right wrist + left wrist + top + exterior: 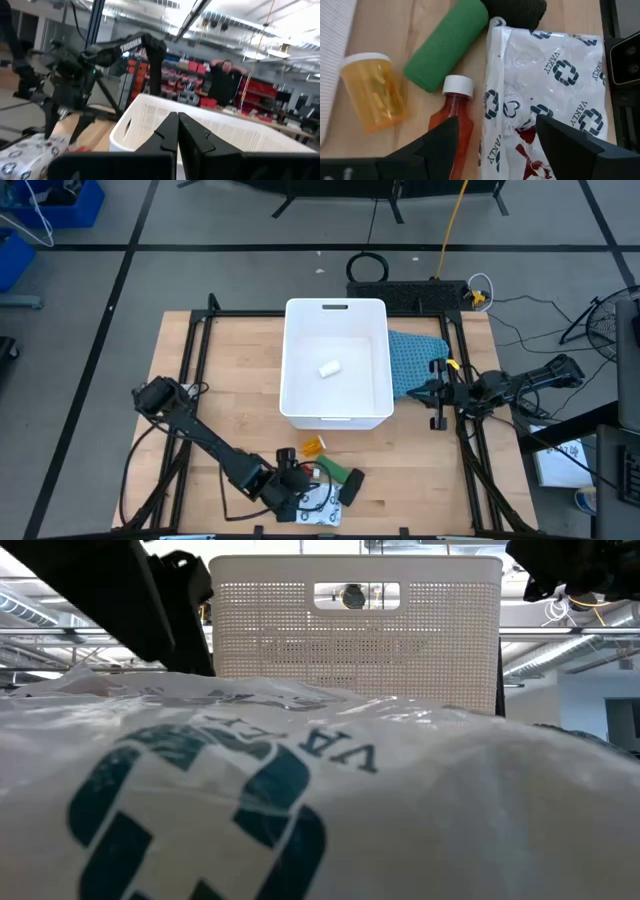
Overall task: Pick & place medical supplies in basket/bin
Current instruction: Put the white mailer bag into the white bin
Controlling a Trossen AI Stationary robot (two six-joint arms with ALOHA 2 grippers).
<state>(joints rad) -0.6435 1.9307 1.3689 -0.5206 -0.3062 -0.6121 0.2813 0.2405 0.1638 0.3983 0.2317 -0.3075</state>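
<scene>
Left gripper [492, 135]: at the near edge of the surface [230, 395], jaws spread wide and grasping nothing, poised low over the remaining supplies. One finger sits over the red tube [454, 115], the other over the flat white packet [545, 95], whose printed face also fills the low view [300, 800].

Beside these lie the orange vial [370, 90], the green bar [445, 42] and, just beyond it, the black oblong [515, 10]. All rest on the surface, outside the bin.

Farther off, the white bin [300, 375] stands mid-surface, upright, holding only the small white roll [329, 367]. A blue-green mesh cloth [415, 360] lies against its right side.

Right gripper [178, 135]: waits at the right edge of the surface, jaws clenched together on nothing.

Step in hand, by judgement: selecting the next item from the near cluster; one of six supplies is placed. The target appears to be the packet or the tube, though the wrist view does not settle which. The next move calls for descending over a single item, closing without trapping the crinkled packet film alongside the tube, then lifting clear and carrying over the near rim.
</scene>
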